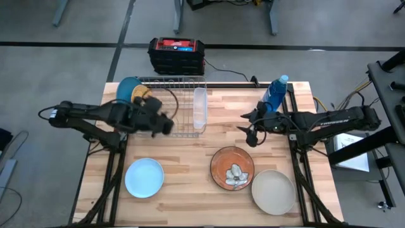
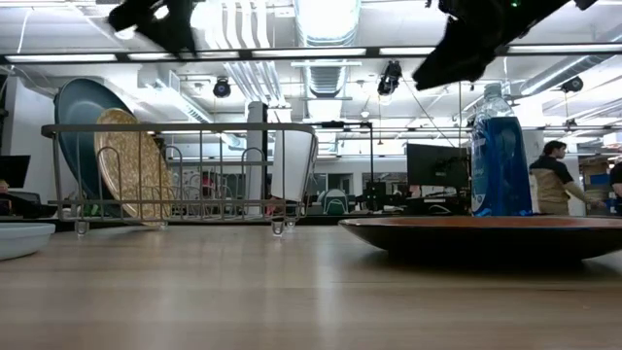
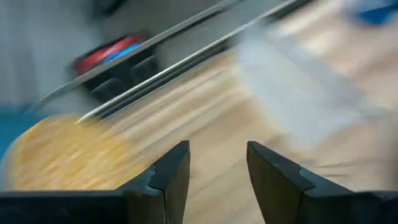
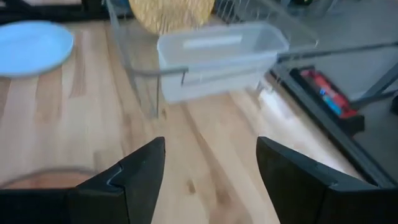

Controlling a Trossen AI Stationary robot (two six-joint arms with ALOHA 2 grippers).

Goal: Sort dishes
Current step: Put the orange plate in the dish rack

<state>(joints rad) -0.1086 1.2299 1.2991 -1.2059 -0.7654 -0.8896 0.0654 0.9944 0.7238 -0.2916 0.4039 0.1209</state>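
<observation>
Gold plate (image 3: 62, 149) beside (open) left gripper (image 3: 217, 165)

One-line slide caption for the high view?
Two plates stand in the wire rack; left gripper over it, right gripper open behind three plates left on the table.

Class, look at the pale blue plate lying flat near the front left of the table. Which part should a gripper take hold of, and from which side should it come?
Grip the rim. The pale blue plate lies flat on the table, so only its thin raised edge offers a hold. Come from above, probably with one finger inside the rim and one outside. The left gripper, jaws open above the dish rack, is the nearer one; the edge facing it looks free.
</observation>
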